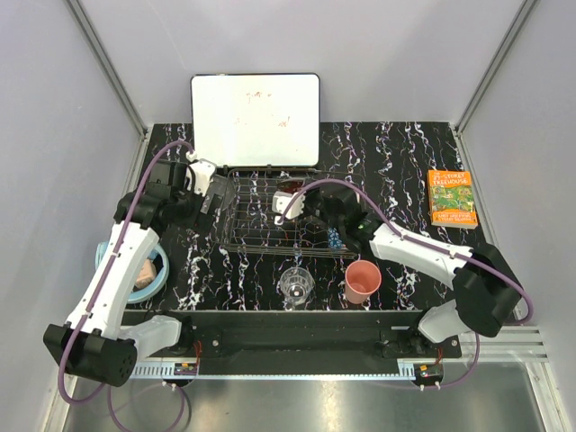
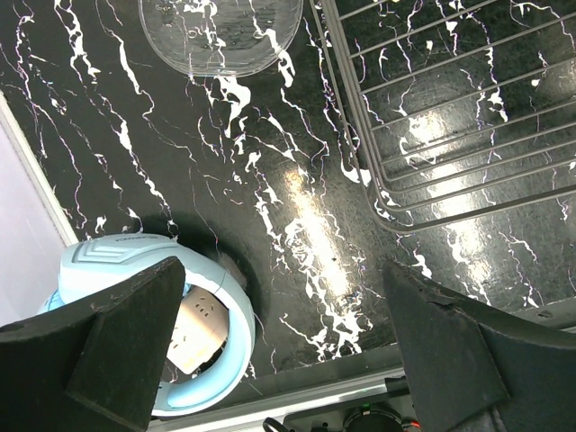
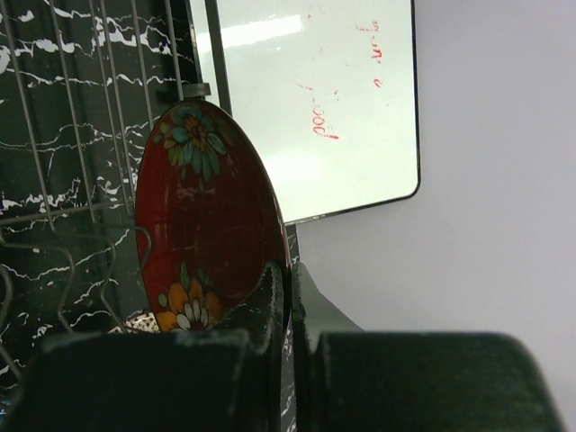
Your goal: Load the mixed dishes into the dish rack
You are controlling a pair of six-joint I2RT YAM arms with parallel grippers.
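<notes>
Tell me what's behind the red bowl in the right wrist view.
The whiteboard and dish rack wires show behind the red patterned bowl; whatever sits directly behind its body is covered.

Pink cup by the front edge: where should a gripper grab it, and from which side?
Probably pinch the rim of the pink cup from straight above, one finger inside and one outside the wall. It stands upright, mouth open upward, with the clear glass tumbler apart on its left.

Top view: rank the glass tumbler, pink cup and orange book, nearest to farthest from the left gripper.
From the left gripper:
1. clear glass tumbler, near edge, centre.
2. pink plastic cup, just right of the tumbler.
3. orange book, far right side.
</notes>
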